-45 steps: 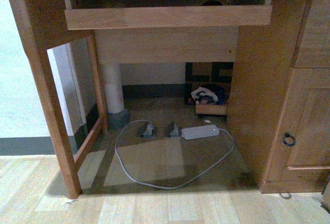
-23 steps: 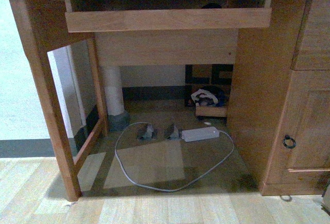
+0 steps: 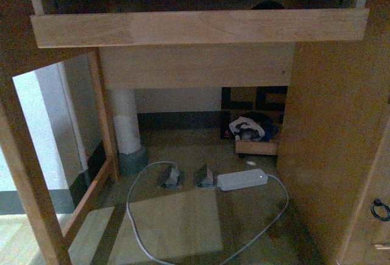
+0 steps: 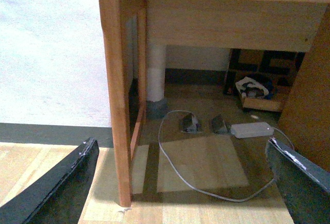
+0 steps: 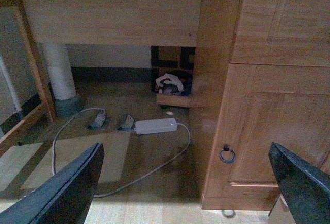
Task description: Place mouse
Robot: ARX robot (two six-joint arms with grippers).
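Observation:
A small dark domed shape, the mouse (image 3: pixel 266 5) by its look, peeks over the front board of the pull-out tray (image 3: pixel 195 27) under the wooden desk top; most of it is hidden. Neither arm shows in the front view. In the left wrist view my left gripper (image 4: pixel 180 183) is open, its black fingers (image 4: pixel 56 183) spread wide above the floor beside the desk leg (image 4: pixel 116 105), with nothing between them. My right gripper (image 5: pixel 185 183) is open too, holding nothing, and faces the desk's cupboard door (image 5: pixel 268 131).
Under the desk lie a white power adapter (image 3: pixel 242 179) with a grey cable (image 3: pixel 137 228) looping over the floor, two floor sockets (image 3: pixel 170 176) and a box of cloths (image 3: pixel 253 131). The cupboard door carries a ring handle (image 5: pixel 227 154).
The front view has closed in on the desk: the tray board and the kneehole look larger and the floor in front has dropped out of view.

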